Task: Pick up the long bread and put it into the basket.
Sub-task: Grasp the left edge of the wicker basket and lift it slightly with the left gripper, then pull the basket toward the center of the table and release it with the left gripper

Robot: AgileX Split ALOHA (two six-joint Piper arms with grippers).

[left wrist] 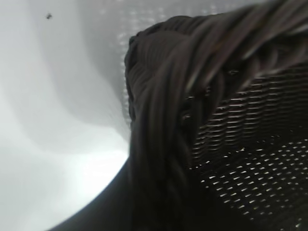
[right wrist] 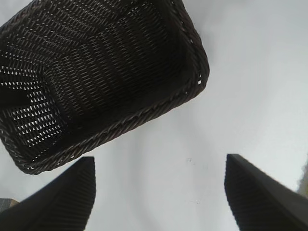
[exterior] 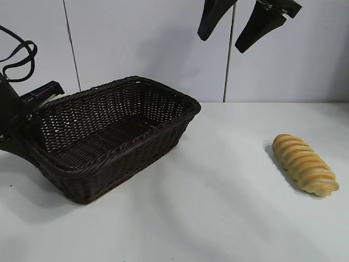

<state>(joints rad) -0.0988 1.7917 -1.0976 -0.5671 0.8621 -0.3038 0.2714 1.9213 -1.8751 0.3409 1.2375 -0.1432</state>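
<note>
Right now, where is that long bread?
In the exterior view the long bread lies on the white table at the right, well apart from the basket.

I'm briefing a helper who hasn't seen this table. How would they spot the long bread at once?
Start at the big dark wicker basket on the white table. Look well to its right, where the long bread lies alone, flat on the surface. It is the only golden-tan thing, with orange-brown crosswise ridges.

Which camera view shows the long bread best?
The exterior view: the long bread lies whole on the table, apart from the basket. The left wrist view shows none of it, and the right wrist view shows no clear sight of it.
</note>
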